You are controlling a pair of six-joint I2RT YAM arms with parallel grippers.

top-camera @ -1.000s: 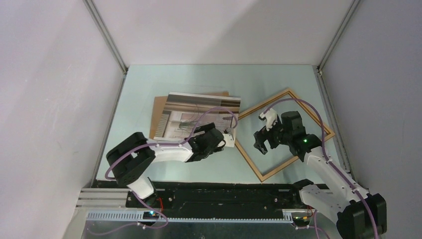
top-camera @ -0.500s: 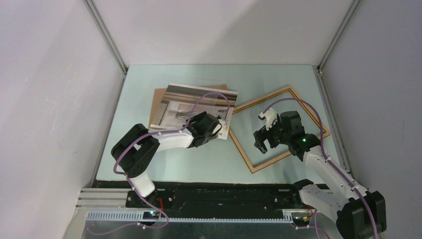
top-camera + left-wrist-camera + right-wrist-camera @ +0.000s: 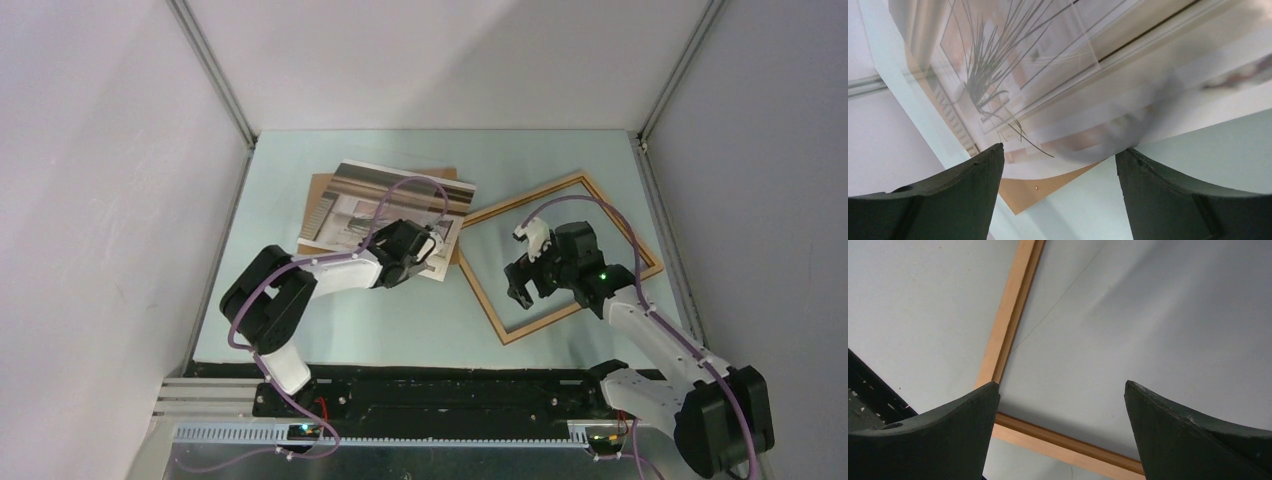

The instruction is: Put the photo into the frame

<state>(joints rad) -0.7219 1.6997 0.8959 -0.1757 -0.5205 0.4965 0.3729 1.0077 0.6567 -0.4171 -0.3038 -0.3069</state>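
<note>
Pale green table [image 3: 400, 330] is occupied by the photo [image 3: 360, 205], laid on a mostly hidden board [image 3: 318, 215], left of the frame [image 3: 520, 198]. Its near edge is partly covered by the left gripper [image 3: 432, 245], spread wide, empty. The right gripper [image 3: 522, 262] is held wide, empty, over the frame.

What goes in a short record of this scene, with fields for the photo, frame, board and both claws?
photo: picture side up, lying on the board, not in the frame
frame: flat on the table, right of the photo, no photo in it
board: brown, under the photo
left claw: open, at the photo's near edge
right claw: open, above the frame's inside
</note>
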